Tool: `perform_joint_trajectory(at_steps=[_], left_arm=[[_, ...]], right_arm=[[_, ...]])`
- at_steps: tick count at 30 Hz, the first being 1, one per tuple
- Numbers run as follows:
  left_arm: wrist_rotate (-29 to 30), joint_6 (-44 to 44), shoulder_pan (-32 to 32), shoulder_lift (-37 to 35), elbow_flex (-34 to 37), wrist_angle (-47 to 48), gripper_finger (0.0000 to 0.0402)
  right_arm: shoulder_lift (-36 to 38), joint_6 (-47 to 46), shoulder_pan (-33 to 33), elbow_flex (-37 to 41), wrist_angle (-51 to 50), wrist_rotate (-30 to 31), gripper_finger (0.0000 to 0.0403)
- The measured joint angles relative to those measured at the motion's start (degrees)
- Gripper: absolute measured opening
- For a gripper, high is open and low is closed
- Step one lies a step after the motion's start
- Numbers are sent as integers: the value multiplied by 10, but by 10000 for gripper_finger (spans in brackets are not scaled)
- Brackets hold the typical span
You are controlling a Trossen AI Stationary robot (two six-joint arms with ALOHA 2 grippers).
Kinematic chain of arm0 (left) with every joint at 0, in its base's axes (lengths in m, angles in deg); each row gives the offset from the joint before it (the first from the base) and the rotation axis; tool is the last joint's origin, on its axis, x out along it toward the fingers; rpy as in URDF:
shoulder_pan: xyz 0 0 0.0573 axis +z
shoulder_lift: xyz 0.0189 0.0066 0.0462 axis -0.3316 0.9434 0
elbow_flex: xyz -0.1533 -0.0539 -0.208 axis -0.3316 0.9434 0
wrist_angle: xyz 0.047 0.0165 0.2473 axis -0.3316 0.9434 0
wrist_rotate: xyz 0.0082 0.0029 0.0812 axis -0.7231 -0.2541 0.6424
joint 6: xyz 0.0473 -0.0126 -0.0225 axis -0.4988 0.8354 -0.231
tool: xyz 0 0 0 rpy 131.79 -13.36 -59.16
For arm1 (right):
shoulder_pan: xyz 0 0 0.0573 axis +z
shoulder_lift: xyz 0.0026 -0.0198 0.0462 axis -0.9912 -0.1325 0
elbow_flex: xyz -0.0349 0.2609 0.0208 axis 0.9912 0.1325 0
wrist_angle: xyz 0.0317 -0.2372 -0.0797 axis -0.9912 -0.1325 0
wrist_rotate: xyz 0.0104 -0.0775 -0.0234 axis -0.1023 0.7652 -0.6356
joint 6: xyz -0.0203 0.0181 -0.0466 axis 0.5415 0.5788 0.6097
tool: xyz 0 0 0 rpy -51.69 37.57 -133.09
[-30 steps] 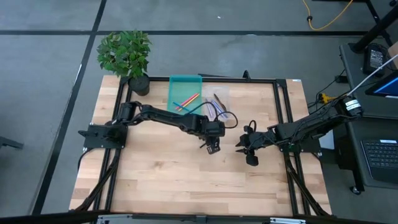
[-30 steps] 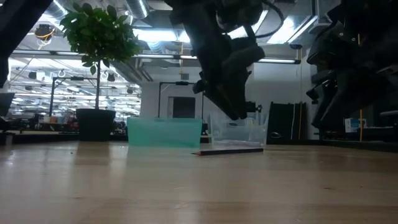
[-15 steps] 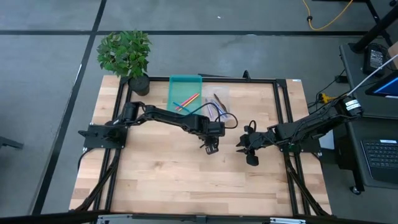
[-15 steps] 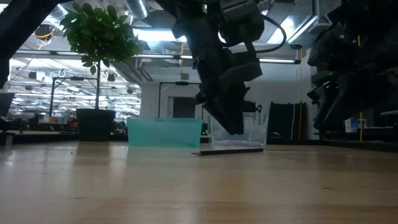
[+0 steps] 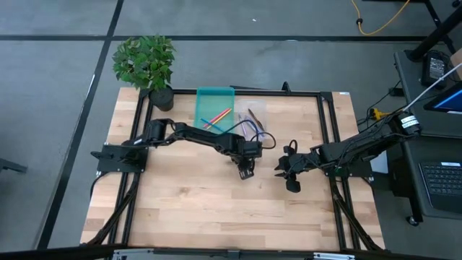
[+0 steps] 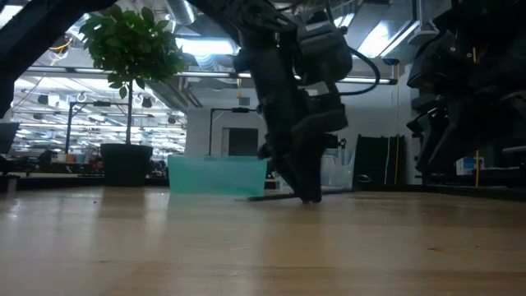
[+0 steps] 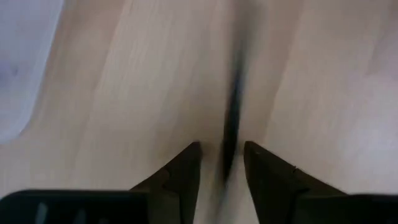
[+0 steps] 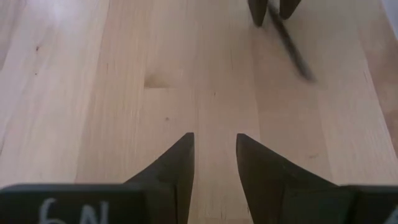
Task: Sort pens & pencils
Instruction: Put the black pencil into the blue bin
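A dark pen (image 7: 233,106) lies flat on the wooden table, also seen in the right wrist view as a dark pen (image 8: 291,45). My left gripper (image 7: 221,155) points steeply down over it, open, one finger on either side of the pen's middle, fingertips close to the table (image 6: 308,196). A teal tray (image 5: 201,101) holds an orange-red stick (image 5: 222,114) and a blue one (image 5: 209,121). The clear tray (image 5: 261,108) beside it holds purple and dark sticks. My right gripper (image 8: 214,149) waits open to the right, above bare wood.
A potted plant (image 5: 148,65) stands at the table's far left corner. Black frame rails (image 5: 328,130) run along the table's sides and far edge. Bare wood (image 5: 216,209) stretches across the near half of the table.
My left gripper has come down toward the table onto the dark pen, tipping a little steeper, its fingers staying open. The pen has kept its place. The right arm has kept still.
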Motion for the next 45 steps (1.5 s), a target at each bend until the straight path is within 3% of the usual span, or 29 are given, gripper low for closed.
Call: perform_joint_trajectory(at_steps=[9,18,29,38,45], left_arm=[[-7,-5,8,6,-3,15,117],[28,-130,-30,7,-14,33,117],[121,-198,-118,9,-75,201,117],[117,-238,-123,9,-73,252,118],[60,-231,-126,8,-73,336,118]], right_arm=[[0,1,0,0,-3,0,119],[0,0,0,0,-13,0,119],[0,-15,0,0,-24,0,119],[0,-21,0,0,-24,0,119],[0,-21,0,0,-24,0,119]])
